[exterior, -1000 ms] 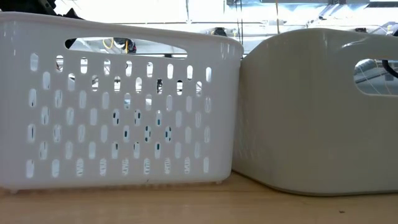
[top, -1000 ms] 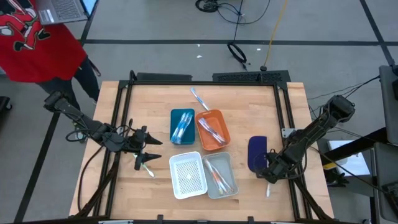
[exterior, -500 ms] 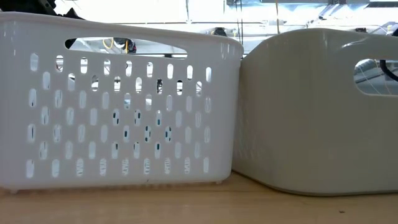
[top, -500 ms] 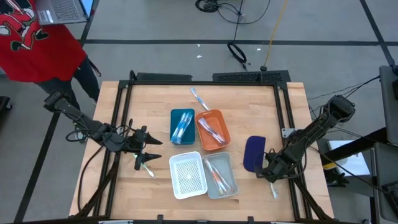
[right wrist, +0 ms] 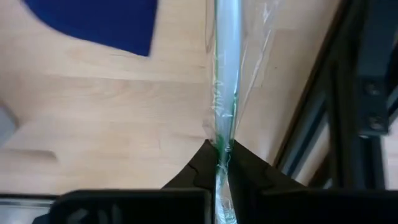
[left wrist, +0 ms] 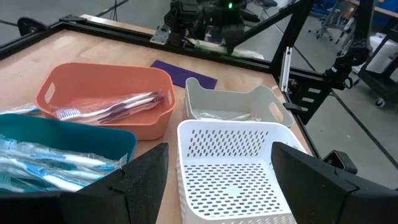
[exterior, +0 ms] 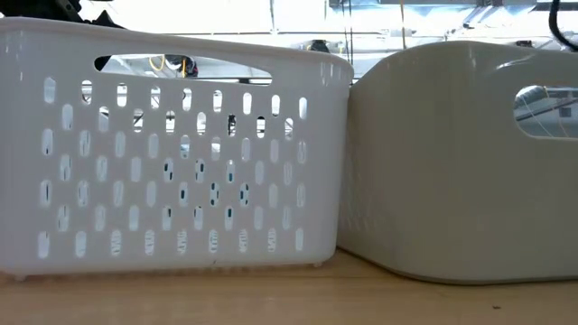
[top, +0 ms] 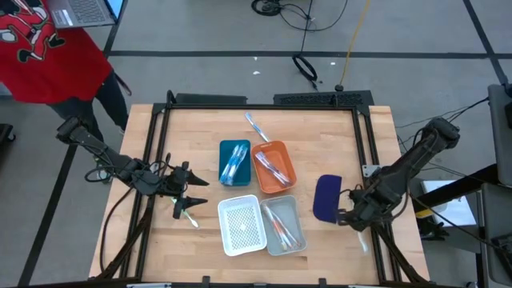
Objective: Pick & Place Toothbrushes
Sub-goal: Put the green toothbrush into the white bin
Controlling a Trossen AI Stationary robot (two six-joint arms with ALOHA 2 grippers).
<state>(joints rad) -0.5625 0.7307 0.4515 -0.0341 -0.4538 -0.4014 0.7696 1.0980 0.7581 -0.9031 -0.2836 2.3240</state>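
The right gripper [right wrist: 220,149] is pinching a wrapped white-and-green plastic toothbrush [right wrist: 225,81], its fingers clamped tight on the shaft. The brush's long axis is running straight out past the fingertips, in line with the gripper. All of this is happening just beside the dark blue flat oblong piece [top: 325,198], toward the table's right frame rail. The left gripper [top: 192,202] is waiting with fingers spread wide, well to the left of that blue piece, holding nothing.

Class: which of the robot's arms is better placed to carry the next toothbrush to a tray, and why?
Right. The right gripper is shut on a wrapped green-and-white toothbrush; the left gripper hangs open.
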